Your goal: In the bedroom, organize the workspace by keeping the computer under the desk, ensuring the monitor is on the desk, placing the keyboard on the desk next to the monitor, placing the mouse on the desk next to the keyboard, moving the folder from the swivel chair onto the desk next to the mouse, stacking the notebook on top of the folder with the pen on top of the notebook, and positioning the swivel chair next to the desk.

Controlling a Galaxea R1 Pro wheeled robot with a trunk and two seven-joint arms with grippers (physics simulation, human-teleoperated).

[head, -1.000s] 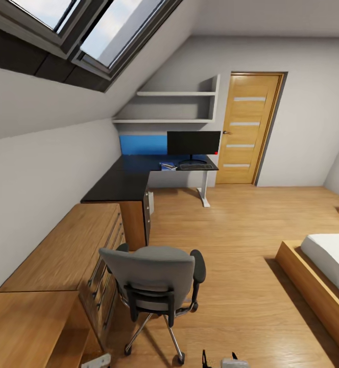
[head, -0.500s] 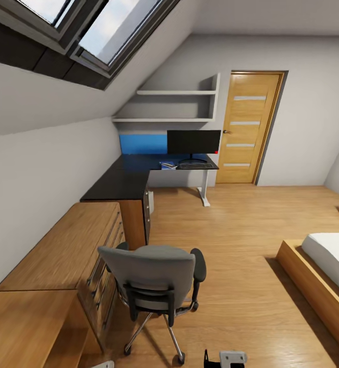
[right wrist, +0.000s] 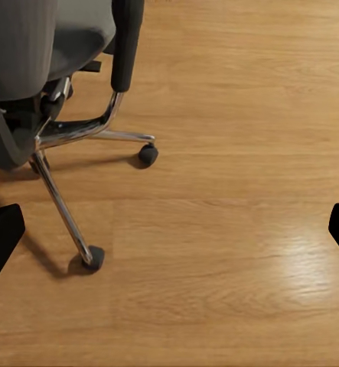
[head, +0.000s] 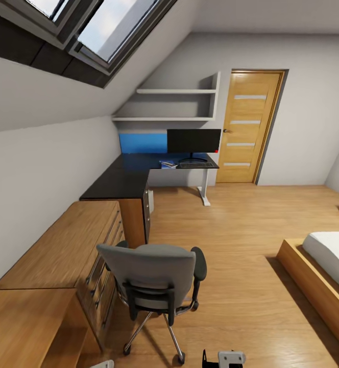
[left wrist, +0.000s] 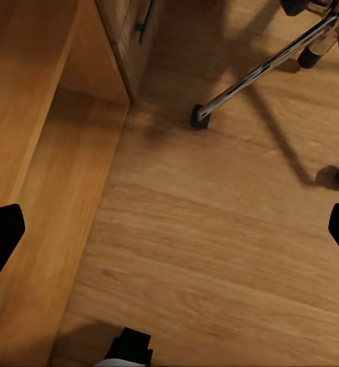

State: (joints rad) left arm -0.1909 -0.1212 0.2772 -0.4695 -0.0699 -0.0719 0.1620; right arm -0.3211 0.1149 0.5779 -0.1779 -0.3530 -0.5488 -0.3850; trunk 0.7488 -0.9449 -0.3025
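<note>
While fingers spread, swivel chair beside.

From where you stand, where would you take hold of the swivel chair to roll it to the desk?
Probably the top edge of the swivel chair backrest, approached from behind: its back faces the robot, upright and unobstructed, and casters let it roll toward the desk.

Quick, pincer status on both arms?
Left pincer: open, empty, over the wooden floor.
Right pincer: open, empty, beside the grey upholstered swivel chair.
</note>
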